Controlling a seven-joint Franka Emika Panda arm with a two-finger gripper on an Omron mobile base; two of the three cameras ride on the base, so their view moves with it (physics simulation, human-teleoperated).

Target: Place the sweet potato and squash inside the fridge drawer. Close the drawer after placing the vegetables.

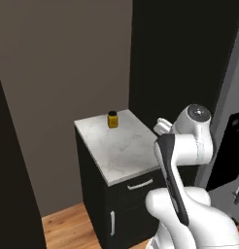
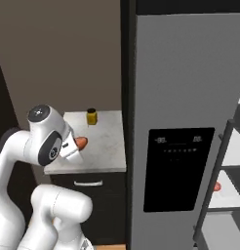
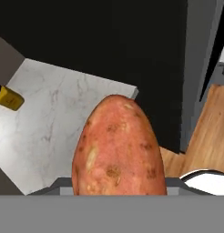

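Observation:
An orange-brown sweet potato (image 3: 118,145) is held in my gripper (image 2: 75,145), which is shut on it. In the right base view only the sweet potato's tip (image 2: 81,142) pokes out past the hand. The hand hangs above the right edge of a white marble counter (image 1: 119,148), close to the dark fridge side. The squash and the fridge drawer are out of view.
A small yellow jar (image 1: 112,119) stands at the back of the counter. Below it is a black cabinet (image 1: 126,204) with white handles. The grey fridge door with a black dispenser panel (image 2: 178,166) stands to the right. White inner shelves (image 2: 229,166) show at the far right.

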